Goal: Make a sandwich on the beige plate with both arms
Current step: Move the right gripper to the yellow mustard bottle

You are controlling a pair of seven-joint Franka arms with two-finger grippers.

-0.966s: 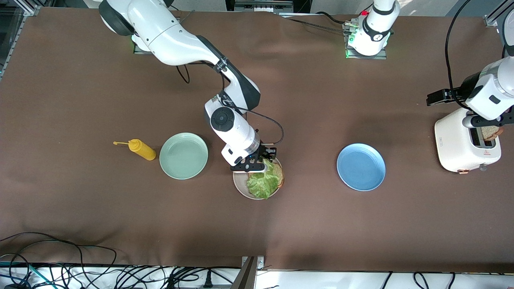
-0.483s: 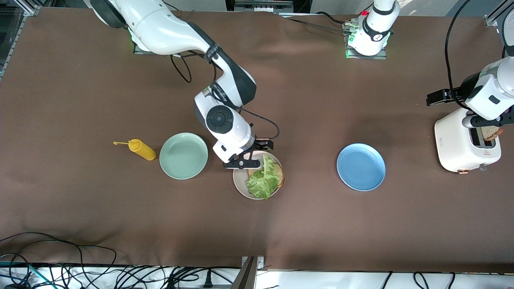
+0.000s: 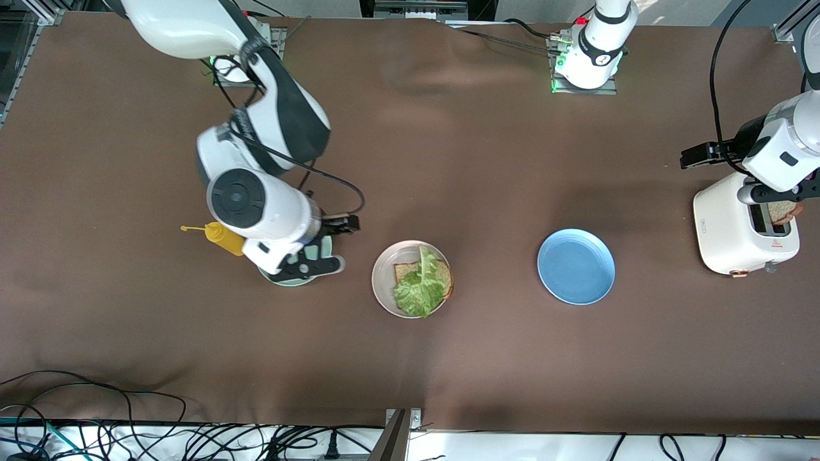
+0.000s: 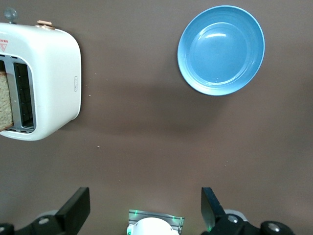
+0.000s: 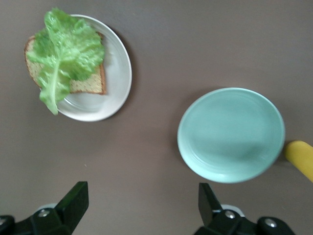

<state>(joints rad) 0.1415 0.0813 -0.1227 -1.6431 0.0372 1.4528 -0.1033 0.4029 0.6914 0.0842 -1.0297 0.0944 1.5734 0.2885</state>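
Observation:
The beige plate (image 3: pixel 382 282) sits mid-table and holds one brown bread slice (image 3: pixel 443 275) with a ruffled green lettuce leaf (image 3: pixel 418 289) lying on it. The right wrist view shows the same beige plate (image 5: pixel 122 73), bread slice (image 5: pixel 89 84) and lettuce leaf (image 5: pixel 63 51). My right gripper (image 3: pixel 323 250) hangs open and empty over the edge of the mint green plate (image 3: pixel 291 280), apart from the beige plate; the right gripper (image 5: pixel 142 191) has only bare table between its fingers. A second bread slice (image 3: pixel 782 210) stands in the toaster (image 3: pixel 737 230). My left gripper (image 3: pixel 772 194) waits open above the toaster, and the left gripper (image 4: pixel 145 196) is empty.
A blue plate (image 3: pixel 576 266) lies between the beige plate and the toaster. A yellow mustard bottle (image 3: pixel 224 238) lies beside the mint green plate (image 5: pixel 231 134), toward the right arm's end. Cables run along the table edge nearest the front camera.
My right gripper opened, left the lettuce on the bread and swung away from the beige plate to over the mint green plate. The left arm has not moved.

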